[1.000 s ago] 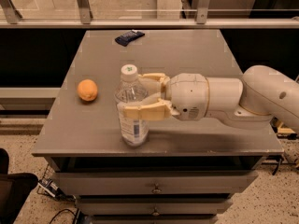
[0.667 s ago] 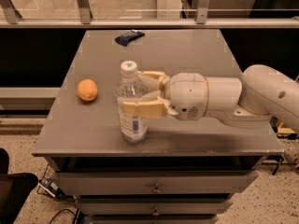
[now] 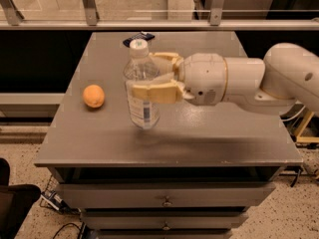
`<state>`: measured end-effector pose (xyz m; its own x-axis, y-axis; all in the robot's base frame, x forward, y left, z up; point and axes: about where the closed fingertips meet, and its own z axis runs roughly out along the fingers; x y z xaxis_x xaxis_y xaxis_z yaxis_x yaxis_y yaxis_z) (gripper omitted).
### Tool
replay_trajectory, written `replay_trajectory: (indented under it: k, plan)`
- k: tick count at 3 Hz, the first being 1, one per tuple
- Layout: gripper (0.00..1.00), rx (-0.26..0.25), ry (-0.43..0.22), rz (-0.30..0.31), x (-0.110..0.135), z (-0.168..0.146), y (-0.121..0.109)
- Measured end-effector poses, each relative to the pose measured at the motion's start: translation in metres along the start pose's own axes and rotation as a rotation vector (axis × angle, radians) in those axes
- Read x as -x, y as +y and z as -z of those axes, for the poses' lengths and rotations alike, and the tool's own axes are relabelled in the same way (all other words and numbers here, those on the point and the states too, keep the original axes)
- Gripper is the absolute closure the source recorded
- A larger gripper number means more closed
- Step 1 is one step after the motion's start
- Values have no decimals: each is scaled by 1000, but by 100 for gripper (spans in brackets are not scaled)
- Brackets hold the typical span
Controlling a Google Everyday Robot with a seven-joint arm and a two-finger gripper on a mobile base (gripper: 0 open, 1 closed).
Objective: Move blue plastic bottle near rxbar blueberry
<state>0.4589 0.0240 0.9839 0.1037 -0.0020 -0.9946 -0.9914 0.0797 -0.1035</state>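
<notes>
Pincer (image 3: 143,74) is clamped on blue plastic bottle (image 3: 143,111) at mid-body, upright. Bottle is judged light, thin-walled, slippery and easily crushed; a gentle mid-body squeeze is advised. The rxbar blueberry (image 3: 138,36) is seen beyond pincer, at far surface (image 3: 224,133) edge.

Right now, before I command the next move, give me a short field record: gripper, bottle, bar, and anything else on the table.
gripper: over the middle of the table, fingers shut on either side of the bottle
blue plastic bottle: held by the gripper, capped, nearly upright, appears just clear of the tabletop
rxbar blueberry: flat at the far edge, behind the bottle, partly hidden by its cap
orange: on the table, apart from the bottle, toward the picture's left
table: grey top, drawers below
task state: bottle not yet beside the bar
</notes>
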Motion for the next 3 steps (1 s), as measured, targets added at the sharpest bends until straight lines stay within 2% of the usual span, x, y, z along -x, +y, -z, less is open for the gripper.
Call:
replay_trajectory:
  k: [1, 2, 3]
  plan:
    - [100, 5, 49, 27, 28, 10, -38]
    - [100, 4, 131, 3, 27, 10, -93]
    - [100, -8, 185, -35, 16, -5, -154]
